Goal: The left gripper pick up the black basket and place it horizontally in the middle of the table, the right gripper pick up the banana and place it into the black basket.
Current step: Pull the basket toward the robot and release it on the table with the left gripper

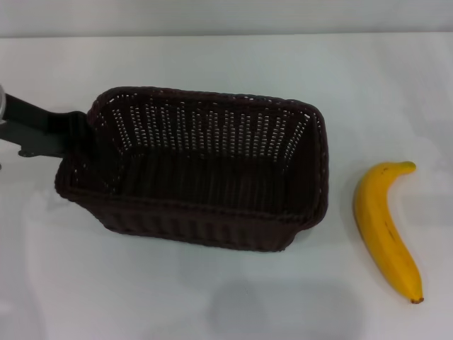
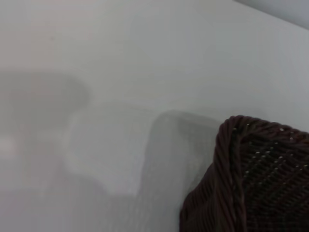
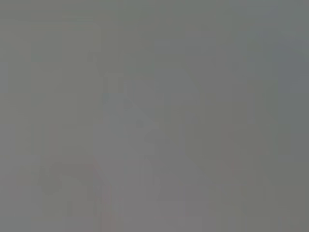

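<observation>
The black basket (image 1: 205,225) lies lengthwise across the middle of the white table (image 1: 212,57), open side up and empty. My left gripper (image 1: 83,136) reaches in from the left on its black arm and grips the rim of the basket's left end. A faint shadow lies apart from the basket, so it seems held a little above the table. A corner of the basket (image 2: 251,183) shows in the left wrist view. The yellow banana (image 1: 386,230) lies on the table to the right of the basket, apart from it. The right gripper is out of view.
The right wrist view shows only a plain grey blur. Bare tabletop lies in front of the basket and between the basket and the banana. The table's far edge (image 1: 226,35) runs along the top of the head view.
</observation>
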Robot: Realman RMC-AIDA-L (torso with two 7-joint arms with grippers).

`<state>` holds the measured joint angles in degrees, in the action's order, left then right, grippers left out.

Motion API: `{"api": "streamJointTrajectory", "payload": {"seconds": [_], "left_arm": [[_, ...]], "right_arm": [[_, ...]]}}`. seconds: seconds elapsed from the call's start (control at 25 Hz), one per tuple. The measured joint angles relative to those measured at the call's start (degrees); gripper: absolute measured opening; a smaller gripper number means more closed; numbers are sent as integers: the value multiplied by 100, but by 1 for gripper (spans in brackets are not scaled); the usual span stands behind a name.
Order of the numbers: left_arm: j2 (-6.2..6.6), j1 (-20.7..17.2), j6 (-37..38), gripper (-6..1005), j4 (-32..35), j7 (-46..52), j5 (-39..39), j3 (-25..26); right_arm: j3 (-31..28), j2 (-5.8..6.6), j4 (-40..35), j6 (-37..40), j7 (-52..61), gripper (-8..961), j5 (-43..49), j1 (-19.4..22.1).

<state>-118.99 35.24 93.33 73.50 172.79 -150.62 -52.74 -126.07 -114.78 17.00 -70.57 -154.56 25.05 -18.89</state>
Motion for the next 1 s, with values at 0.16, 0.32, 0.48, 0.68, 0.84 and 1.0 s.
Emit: {"api": "streamJointTrajectory", "payload": {"seconds": [0.16, 0.32, 0.48, 0.68, 0.84, 1.0], "left_arm": [[-21, -48, -53, 216, 57, 7, -216, 128], [-34, -94, -152, 222, 18, 6, -255, 244], [-27, -104, -192, 228, 0, 1, -215, 272], [1, -104, -224, 235, -121, -14, 121, 285], [19, -43, -243, 241, -372, -21, 200, 298], [42, 74, -247, 247, -697, -28, 212, 288]], "right_arm": [[13, -1, -13, -7, 2, 818, 4, 8], [14, -1, -34, -10, 5, 817, 8, 17], [13, -1, -34, -11, 12, 816, 9, 26], [13, -1, -13, -18, 14, 815, 9, 27], [12, 0, -6, -19, 14, 814, 9, 26], [12, 0, -4, -19, 14, 813, 9, 27]]}}
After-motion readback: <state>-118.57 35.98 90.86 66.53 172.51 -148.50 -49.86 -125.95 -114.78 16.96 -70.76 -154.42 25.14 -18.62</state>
